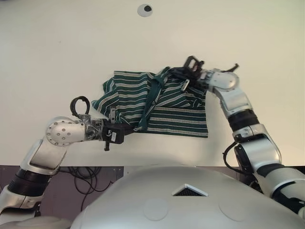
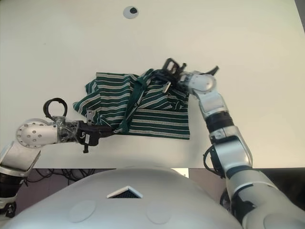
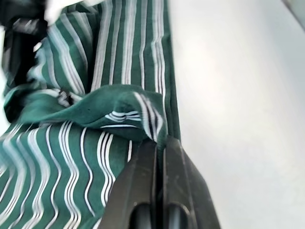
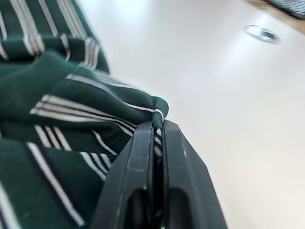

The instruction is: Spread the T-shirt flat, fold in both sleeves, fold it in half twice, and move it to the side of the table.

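Two grippers hold the T-shirt (image 1: 167, 107) at once. The shirt, dark green with white stripes, lies bunched and partly folded near the middle of the pale worktop (image 1: 62, 52). A ridge of cloth runs diagonally across it from the near-left corner to the far-right corner.

The left gripper (image 1: 126, 128) sits at the shirt's near edge on the robot's left. Its two fingers are pressed narrow together on a fold of the hem (the left wrist view shows the cloth pinched right at the tips). The right gripper (image 1: 181, 74) is at the shirt's far-right corner, likewise closed tight on a small peak of striped cloth, which the right wrist view shows clamped between the fingers.

The near-right part of the shirt lies flat on the worktop, and the left part is rumpled. A round grommet (image 1: 145, 9) is set in the worktop well beyond the shirt. Below the worktop's near edge hang cables (image 1: 83, 174).
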You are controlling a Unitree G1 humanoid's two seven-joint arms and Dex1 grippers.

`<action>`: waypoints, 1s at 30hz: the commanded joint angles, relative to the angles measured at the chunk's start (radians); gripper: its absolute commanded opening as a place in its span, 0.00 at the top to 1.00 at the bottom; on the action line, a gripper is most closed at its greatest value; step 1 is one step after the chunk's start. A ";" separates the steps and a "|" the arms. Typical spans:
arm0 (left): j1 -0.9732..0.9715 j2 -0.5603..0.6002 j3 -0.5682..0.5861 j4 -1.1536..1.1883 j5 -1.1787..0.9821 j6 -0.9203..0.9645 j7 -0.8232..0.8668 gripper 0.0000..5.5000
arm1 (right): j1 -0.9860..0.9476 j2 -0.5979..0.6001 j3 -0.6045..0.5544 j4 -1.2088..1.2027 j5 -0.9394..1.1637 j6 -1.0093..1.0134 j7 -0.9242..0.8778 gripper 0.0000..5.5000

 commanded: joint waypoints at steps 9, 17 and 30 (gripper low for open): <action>-0.175 -0.138 0.252 -0.062 -0.501 0.259 0.156 1.00 | 0.182 -0.093 -0.318 -0.585 0.417 0.277 0.042 1.00; -0.546 -0.266 0.262 0.108 -0.535 0.414 0.322 1.00 | 0.111 -0.093 -0.400 -0.677 0.546 0.380 -0.027 1.00; -1.402 -0.403 0.204 1.126 -0.304 0.325 0.268 1.00 | -0.384 -0.186 -0.398 -0.233 0.423 0.352 -0.047 1.00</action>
